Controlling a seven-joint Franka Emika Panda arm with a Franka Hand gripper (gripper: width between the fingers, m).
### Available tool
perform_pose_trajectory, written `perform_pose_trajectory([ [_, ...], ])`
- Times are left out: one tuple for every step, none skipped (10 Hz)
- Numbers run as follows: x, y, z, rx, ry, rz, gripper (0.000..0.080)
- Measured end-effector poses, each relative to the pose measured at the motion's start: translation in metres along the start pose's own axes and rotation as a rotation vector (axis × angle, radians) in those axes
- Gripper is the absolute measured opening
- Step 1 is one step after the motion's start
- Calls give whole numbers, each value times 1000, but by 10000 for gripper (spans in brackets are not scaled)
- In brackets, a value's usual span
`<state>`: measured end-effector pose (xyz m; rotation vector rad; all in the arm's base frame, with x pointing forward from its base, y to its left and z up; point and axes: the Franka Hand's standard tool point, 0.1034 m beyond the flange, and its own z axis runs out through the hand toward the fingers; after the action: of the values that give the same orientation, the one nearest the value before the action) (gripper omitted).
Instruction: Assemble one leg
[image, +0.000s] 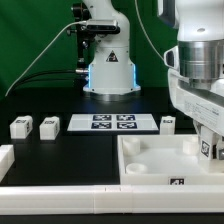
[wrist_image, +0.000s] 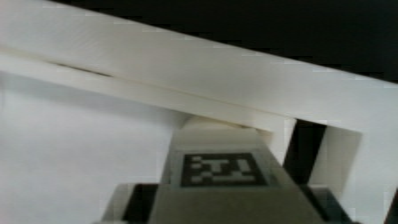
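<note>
My gripper (image: 207, 148) hangs at the exterior view's right, over the right side of the large white recessed panel (image: 150, 162). It is shut on a white leg (image: 208, 150) with a black-and-white tag. In the wrist view the leg (wrist_image: 222, 165) sits between my dark fingers (wrist_image: 150, 202), and its far end is close against the panel's wall (wrist_image: 196, 75). I cannot tell whether it touches. Three more legs lie on the black table: two at the left (image: 19, 127), (image: 48, 126) and one right of centre (image: 168, 123).
The marker board (image: 112, 122) lies flat at the table's middle. The robot base (image: 108, 72) stands behind it. A white block (image: 6, 158) sits at the left edge and a long white bar (image: 60, 197) runs along the front.
</note>
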<state>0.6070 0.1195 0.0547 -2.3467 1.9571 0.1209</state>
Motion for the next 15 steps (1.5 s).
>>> perform_pose_trajectory([
  [0, 0, 0, 2, -4, 160, 272],
  [0, -1, -1, 4, -3, 305, 272],
  [0, -1, -1, 5, 3, 414, 272],
  [1, -1, -2, 11, 16, 526, 272],
  [2, -1, -2, 14, 17, 545, 272],
  [5, 0, -2, 16, 20, 578, 272],
  [7, 1, -3, 20, 22, 597, 272],
  [10, 1, -3, 23, 25, 622, 272],
  [11, 1, -3, 25, 27, 622, 272],
  [11, 2, -3, 23, 30, 594, 277],
  [11, 4, -1, 15, 31, 579, 277],
  [12, 4, -1, 15, 32, 554, 505],
  [12, 4, -1, 15, 32, 539, 505],
  [11, 4, -1, 14, 32, 524, 618],
  [11, 4, -1, 14, 31, 519, 640],
])
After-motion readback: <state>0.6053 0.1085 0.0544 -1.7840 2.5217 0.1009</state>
